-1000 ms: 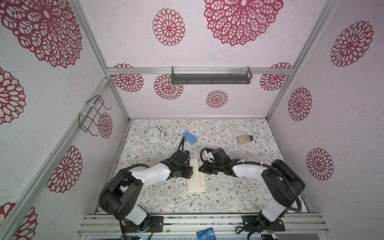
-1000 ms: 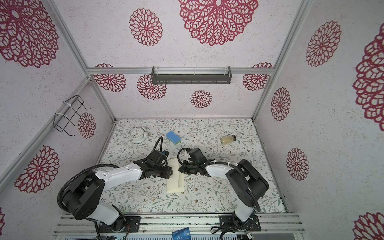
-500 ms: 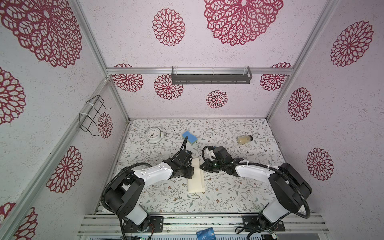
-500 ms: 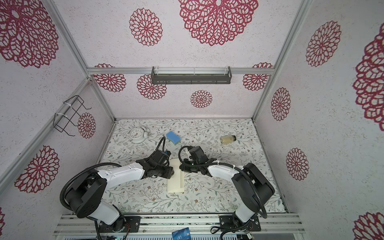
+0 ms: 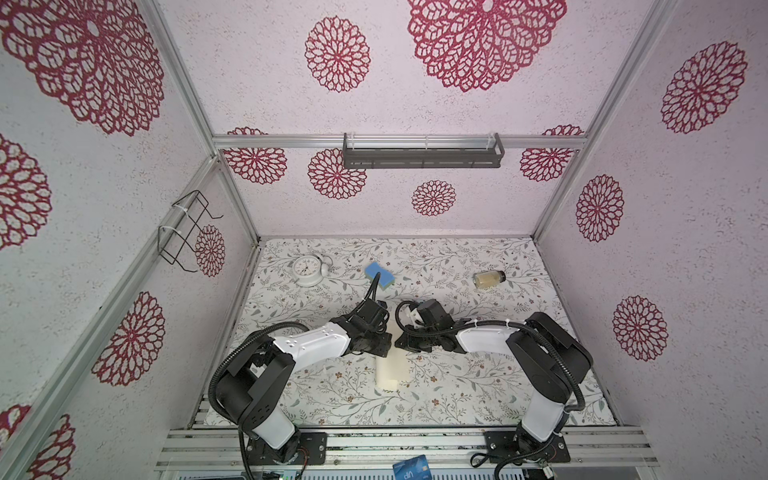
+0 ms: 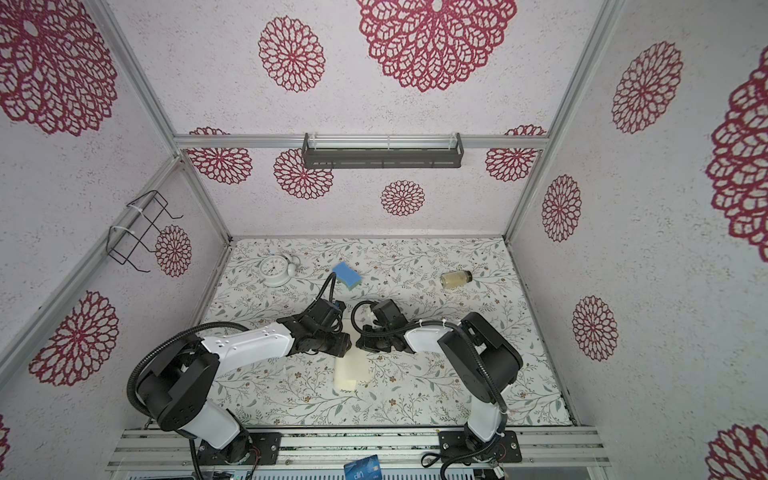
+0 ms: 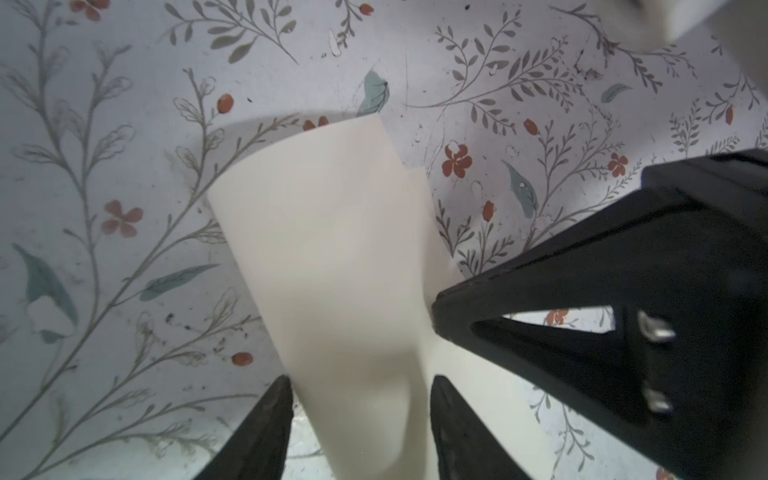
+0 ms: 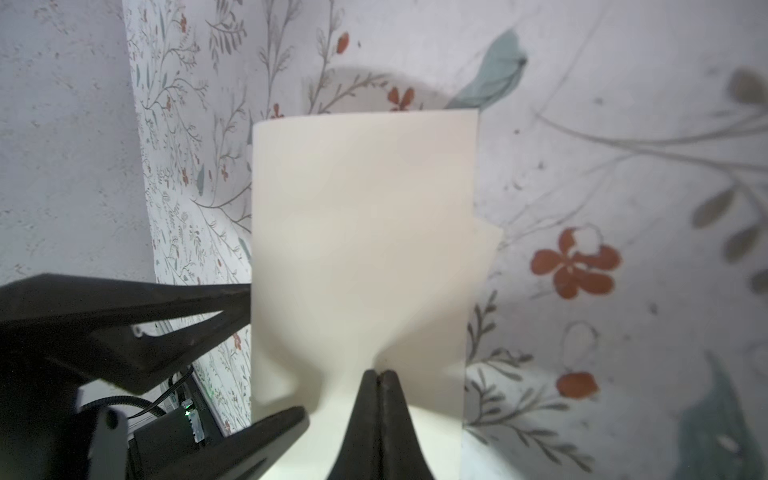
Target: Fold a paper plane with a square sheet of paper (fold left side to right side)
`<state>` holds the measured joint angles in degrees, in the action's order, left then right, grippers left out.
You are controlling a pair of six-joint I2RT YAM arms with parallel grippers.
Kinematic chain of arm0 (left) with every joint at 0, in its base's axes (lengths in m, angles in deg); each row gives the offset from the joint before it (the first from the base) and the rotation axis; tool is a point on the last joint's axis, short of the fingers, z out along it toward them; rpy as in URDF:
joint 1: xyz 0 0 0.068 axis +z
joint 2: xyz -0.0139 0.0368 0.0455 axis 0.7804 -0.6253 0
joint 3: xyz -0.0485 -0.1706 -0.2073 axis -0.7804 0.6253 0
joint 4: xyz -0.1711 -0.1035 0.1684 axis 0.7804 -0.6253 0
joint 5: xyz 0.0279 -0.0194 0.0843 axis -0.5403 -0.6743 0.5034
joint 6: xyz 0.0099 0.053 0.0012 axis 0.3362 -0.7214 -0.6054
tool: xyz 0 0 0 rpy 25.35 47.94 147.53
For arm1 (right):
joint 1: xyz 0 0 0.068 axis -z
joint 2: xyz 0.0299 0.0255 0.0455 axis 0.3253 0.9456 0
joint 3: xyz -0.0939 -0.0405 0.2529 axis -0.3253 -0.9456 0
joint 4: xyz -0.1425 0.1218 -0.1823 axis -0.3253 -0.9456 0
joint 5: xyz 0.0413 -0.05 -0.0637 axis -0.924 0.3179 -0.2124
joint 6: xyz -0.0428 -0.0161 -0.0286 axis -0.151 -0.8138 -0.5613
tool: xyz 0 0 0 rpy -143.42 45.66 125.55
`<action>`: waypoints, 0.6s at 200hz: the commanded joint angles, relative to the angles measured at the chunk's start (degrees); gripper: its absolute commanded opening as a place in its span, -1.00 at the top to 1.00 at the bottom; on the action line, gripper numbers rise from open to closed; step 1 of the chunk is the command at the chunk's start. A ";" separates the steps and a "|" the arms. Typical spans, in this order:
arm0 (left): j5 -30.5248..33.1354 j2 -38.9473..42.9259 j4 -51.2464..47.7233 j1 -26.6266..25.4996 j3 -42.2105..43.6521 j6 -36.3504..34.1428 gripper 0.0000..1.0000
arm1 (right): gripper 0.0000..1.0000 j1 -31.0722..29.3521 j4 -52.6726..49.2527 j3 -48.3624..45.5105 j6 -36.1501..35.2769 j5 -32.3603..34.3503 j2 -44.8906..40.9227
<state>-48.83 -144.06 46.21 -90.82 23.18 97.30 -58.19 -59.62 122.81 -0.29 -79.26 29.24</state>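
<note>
Paper sheet, doubled over on the table, is pinched by the clenched right gripper to keep edges together; the left gripper straddles it, seemingly released.

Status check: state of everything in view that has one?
square sheet of paper: folded over, top layer bowed up
left gripper: open, fingers either side of the sheet
right gripper: shut, tips on the sheet
jar: on its side, lid on
alarm clock: lying face up
</note>
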 commanded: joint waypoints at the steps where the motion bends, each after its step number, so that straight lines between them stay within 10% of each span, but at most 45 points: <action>1: -0.80 3.54 0.63 0.93 0.39 1.15 -0.15 | 0.99 -0.18 2.25 -0.69 0.20 0.61 -0.02; 120: -8.63 5.79 5.34 4.37 6.10 4.01 -0.36 | 0.99 -0.17 6.00 -0.96 2.93 -1.97 -0.18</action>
<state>-56.35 -137.08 49.03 -86.19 28.56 100.60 -58.19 -56.52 121.67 0.71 -79.50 29.31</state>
